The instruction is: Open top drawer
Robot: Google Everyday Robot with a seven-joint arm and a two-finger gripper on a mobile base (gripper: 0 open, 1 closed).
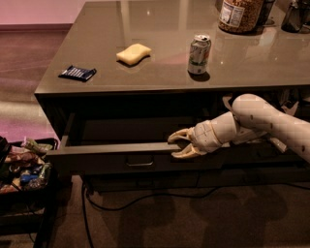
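Camera view: end effector (172, 147) at drawer (97, 158)

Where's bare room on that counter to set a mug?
Bare: between the yellow sponge and soda can, and along the front edge. Crowded: back right, around the jar. The gripper is at the top drawer's front.

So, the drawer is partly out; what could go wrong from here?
1. The gripper sits on the top edge of the drawer, right of the handle, jaws apart; it may slip off.
2. Pulling off-centre may skew the drawer and jam it.
3. A jolt may tip the can above.
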